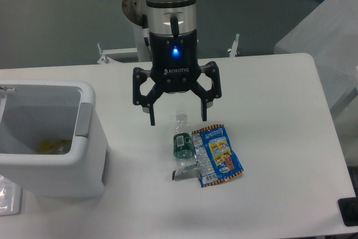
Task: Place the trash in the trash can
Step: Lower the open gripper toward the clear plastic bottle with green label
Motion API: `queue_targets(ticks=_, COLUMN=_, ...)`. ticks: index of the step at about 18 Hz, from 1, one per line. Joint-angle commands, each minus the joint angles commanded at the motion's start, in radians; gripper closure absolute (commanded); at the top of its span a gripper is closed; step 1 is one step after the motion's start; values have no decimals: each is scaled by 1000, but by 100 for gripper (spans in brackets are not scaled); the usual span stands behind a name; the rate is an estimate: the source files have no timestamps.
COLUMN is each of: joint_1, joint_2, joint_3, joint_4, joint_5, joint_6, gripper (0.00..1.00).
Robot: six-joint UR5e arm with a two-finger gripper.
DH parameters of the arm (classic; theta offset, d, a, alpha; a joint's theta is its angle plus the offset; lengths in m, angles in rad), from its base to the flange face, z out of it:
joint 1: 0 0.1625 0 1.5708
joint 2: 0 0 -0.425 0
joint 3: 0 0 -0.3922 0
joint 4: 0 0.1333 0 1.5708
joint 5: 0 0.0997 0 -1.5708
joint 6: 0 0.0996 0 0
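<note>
A small crushed clear bottle with a green label [182, 141] lies on the white table, neck pointing away. A blue printed snack wrapper [219, 155] lies right beside it on the right, touching it. A small silvery wrapper scrap [181, 174] lies at the bottle's near end. The white trash can [84, 155] with a grey side panel stands at the left, with something yellow inside. My gripper [178, 117] hangs open and empty just above and behind the bottle's neck, fingers spread to either side.
The table's far edge runs behind the arm, with white brackets [103, 55] on it. A grey-white surface [324, 37] stands at the right beyond the table. A dark object [349, 212] sits at the bottom right corner.
</note>
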Motion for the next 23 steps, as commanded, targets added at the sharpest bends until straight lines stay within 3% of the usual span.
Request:
queue_targets(ticks=11, joint_1=9, joint_2=-12, joint_3=-12, joint_4=8, joint_5=-6, joint_6=-6, gripper=0)
queue_targets(ticks=14, joint_1=34, joint_2=-54, joint_3=-14, joint_4=24, joint_5=-38, joint_6=-8, gripper=0)
queue_targets(ticks=17, joint_1=43, joint_2=-70, joint_3=-52, joint_4=86, joint_5=-49, joint_6=-8, gripper=0)
queue_targets(ticks=23, joint_1=48, joint_2=-103, joint_3=-112, joint_4=95, joint_5=-46, joint_6=29, gripper=0)
